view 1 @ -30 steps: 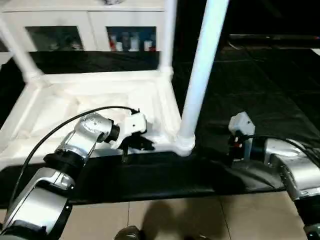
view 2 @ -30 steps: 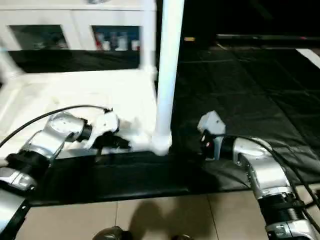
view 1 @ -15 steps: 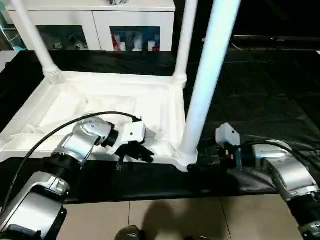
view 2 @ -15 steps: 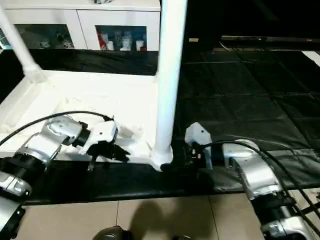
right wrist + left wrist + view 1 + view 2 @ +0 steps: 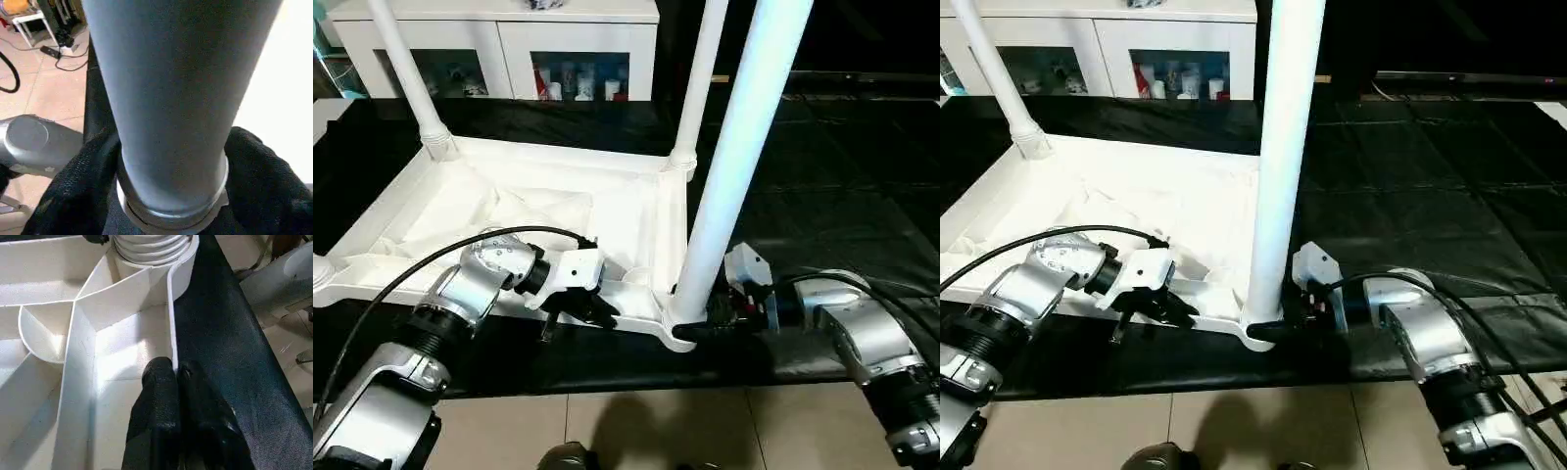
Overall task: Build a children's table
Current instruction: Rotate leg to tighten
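In the left eye view the white plastic rectangular table top (image 5: 538, 211) lies ribbed underside up on the black mat (image 5: 822, 176), filling the left and centre of the frame, with three white tapered tubular legs standing in its corner sockets. The nearest leg (image 5: 724, 186) rises at centre right. The right gripper (image 5: 710, 315) meets it at its base, so the step in hand looks like screwing this leg home. The left gripper (image 5: 576, 311) rests on the near rim at lower centre. In the left wrist view its black fingers (image 5: 164, 401) are pinched together over the thin rim wall, steadying the top. In the right wrist view the right gripper's fingers (image 5: 259, 171) flank the leg's base on both sides, spread about as wide as the tube; I cannot tell whether they grip it. Next comes a firm squeeze and a twist.
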